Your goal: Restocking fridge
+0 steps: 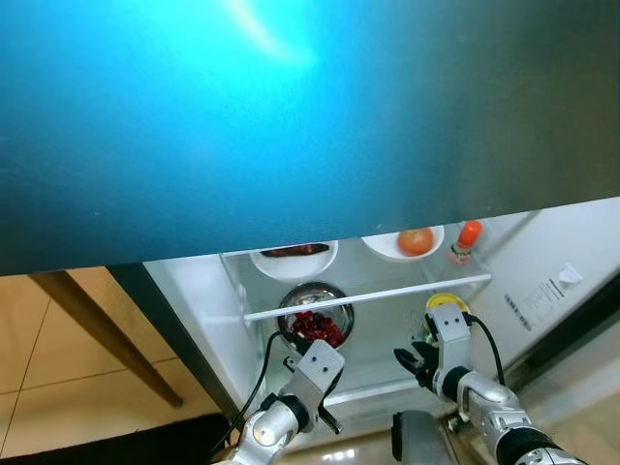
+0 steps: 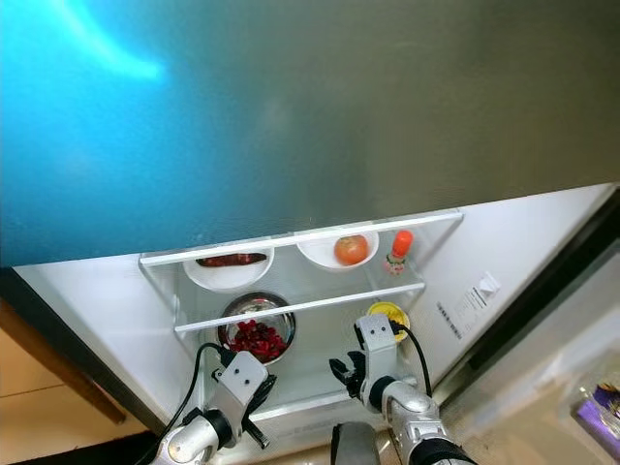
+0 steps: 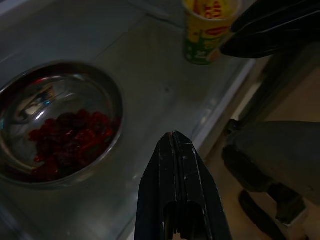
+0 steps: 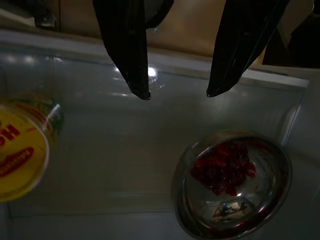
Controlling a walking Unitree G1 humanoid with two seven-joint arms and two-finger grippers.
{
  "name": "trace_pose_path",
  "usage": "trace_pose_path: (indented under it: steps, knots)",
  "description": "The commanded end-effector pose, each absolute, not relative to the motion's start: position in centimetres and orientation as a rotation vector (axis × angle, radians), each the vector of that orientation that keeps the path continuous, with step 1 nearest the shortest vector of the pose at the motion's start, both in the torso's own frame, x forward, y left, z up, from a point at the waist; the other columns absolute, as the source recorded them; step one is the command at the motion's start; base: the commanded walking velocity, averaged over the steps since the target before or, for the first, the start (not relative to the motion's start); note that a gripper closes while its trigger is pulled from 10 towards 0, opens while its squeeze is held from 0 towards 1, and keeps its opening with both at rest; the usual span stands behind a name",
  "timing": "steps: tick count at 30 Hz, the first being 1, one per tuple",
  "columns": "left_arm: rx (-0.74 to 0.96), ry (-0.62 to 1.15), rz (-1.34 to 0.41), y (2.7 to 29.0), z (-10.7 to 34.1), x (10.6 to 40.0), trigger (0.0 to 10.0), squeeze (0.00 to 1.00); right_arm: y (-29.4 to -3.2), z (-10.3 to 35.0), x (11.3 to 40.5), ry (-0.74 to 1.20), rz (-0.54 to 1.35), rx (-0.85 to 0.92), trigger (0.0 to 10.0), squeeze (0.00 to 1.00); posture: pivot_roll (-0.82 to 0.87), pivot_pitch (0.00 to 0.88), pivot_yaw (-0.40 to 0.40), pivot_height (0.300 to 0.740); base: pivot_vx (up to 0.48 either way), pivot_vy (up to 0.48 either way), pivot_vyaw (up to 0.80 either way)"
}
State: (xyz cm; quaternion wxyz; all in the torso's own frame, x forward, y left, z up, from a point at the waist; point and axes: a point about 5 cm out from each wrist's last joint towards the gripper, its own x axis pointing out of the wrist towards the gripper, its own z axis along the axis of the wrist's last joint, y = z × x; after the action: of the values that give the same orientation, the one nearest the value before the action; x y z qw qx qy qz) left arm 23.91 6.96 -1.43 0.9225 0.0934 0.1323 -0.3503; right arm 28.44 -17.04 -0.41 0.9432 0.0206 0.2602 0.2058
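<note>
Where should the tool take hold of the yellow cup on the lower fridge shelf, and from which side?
Grip the yellow cup across its round side wall, coming in level from the open front of the fridge. It stands upright, and the glass shelf above probably blocks a top approach. The open right tool is nearest.

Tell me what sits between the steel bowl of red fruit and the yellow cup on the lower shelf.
Nothing: bare shelf separates the steel bowl from the yellow cup, as the left wrist view shows.
</note>
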Motion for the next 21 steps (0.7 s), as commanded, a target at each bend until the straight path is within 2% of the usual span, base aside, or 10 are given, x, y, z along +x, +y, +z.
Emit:
trace_pose_path:
  steps: [1,7,15,21]
  knots:
    - [0.186,0.286,-0.746,6.46,-1.81,23.23,10.0,0.00,-17.13,-0.90,27.97,0.547,0.408,0.045,10.0,0.00,-0.07,0.067,-0.017,0.591,0.000,0.000,0.00]
    - [0.184,0.285,-0.763,6.18,-1.77,23.16,10.0,0.00,-17.45,-0.76,28.02,0.533,0.399,0.075,10.0,0.00,-0.07,0.068,-0.017,0.615,0.000,0.000,0.00]
    - [0.185,0.277,-0.774,5.83,-1.65,23.16,10.0,0.00,-17.29,-0.58,28.13,0.517,0.416,0.088,10.0,0.00,-0.07,0.064,-0.019,0.615,0.000,0.000,0.00]
    - [0.185,0.275,-0.782,5.77,-1.61,23.13,10.0,0.00,-17.47,-0.36,28.33,0.502,0.404,0.098,10.0,0.00,-0.07,0.063,-0.017,0.639,0.000,0.000,0.00]
